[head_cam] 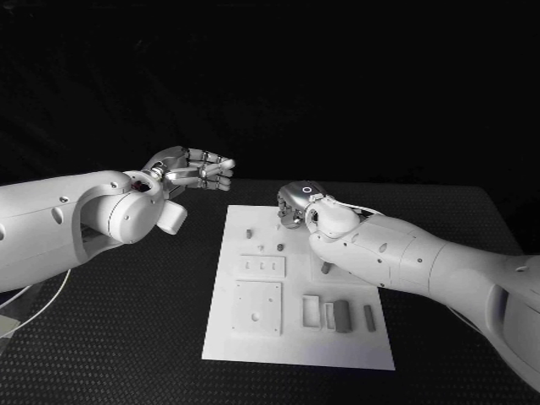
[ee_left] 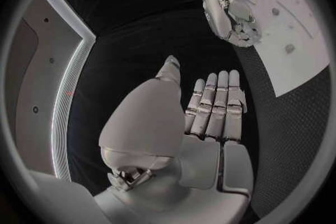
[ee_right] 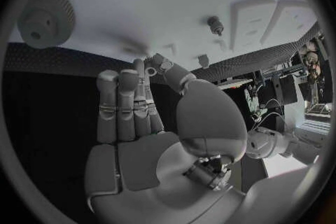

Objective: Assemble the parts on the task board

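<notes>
Left hand point(head_cam: 195, 169) raised above desk point(head_cam: 124, 329) left of board, fingers point(ee_left: 217, 103) straight, released, grasping nothing. Task board point(head_cam: 252, 350) mid-desk, parts point(head_cam: 337, 314) lying on near end. Right hand point(head_cam: 299, 202) over board's far edge, fingers point(ee_right: 126, 103) pinching a small part.

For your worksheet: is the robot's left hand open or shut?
Open: the left hand shows straight, extended fingers and holds nothing, beside the task board.

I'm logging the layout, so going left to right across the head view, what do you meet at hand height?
Left arm → left hand → right hand → right arm. The left hand holds nothing; the right hand holds a small part over the task board's far edge.
</notes>
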